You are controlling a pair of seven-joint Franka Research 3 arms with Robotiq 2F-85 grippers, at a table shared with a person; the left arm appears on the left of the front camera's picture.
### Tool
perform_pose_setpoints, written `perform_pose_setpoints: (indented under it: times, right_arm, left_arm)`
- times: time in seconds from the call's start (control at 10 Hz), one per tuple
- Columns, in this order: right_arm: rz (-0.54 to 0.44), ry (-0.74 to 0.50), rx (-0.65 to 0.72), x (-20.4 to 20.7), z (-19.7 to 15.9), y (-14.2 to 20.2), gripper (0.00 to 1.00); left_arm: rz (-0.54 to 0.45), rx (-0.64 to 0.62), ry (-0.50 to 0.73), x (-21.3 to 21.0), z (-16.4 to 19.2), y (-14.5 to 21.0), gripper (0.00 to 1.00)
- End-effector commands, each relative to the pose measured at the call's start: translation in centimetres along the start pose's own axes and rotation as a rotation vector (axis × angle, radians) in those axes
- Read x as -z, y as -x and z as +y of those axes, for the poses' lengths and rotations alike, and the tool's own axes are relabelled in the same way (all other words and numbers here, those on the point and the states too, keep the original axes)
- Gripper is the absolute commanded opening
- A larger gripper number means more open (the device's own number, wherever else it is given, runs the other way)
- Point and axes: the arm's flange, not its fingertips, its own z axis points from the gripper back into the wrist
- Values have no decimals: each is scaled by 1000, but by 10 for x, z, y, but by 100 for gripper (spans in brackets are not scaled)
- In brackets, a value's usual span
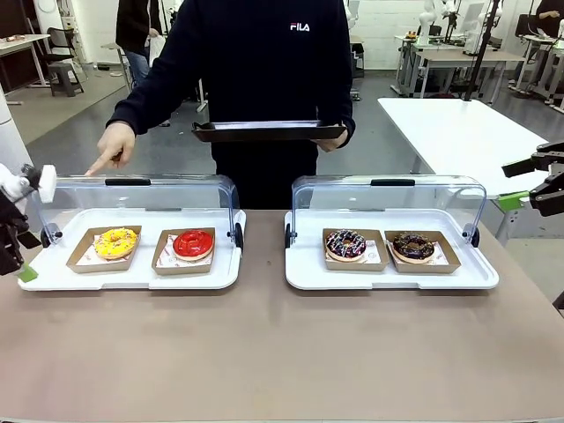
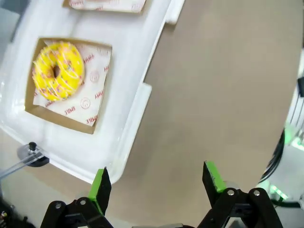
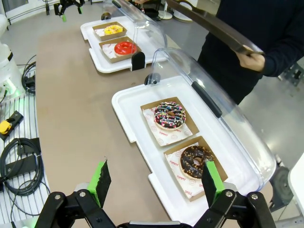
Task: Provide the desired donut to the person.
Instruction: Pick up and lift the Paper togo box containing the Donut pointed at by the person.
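Two things are borne by the brown matte tabletop (image 1: 282, 352). One white plastic tray with a raised clear domed lid (image 2: 128, 118) is set just ahead of the left gripper (image 2: 156, 171), off to one side; a second matching tray (image 3: 126, 107) is laid just ahead of the right gripper (image 3: 156, 166).

We list: left tray (image 2: 121, 109), directly ahead of the left gripper (image 2: 156, 183), its corner seemingly under one fingertip (image 2: 100, 184), two boxed donuts (image 2: 58, 71) inside; right tray (image 3: 133, 104), ahead of the right gripper (image 3: 156, 180), two further donuts (image 3: 169, 115) inside; person (image 3: 256, 28) beyond both.
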Motion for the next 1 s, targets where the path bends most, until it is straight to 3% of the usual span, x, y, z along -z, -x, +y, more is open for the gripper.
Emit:
perform_pose_setpoints:
  times: [0.0, 0.2, 0.9]
  right_arm:
    - [-28, -5, -9, 2, -3, 0, 100]
    - [-28, -5, -9, 2, -3, 0, 100]
    - [-28, -5, -9, 2, -3, 0, 100]
  left_arm:
    - [31, 86, -10, 15, 32, 2, 100]
    - [73, 153, -60, 41, 52, 7, 100]
    - [11, 202, -42, 83, 67, -24, 100]
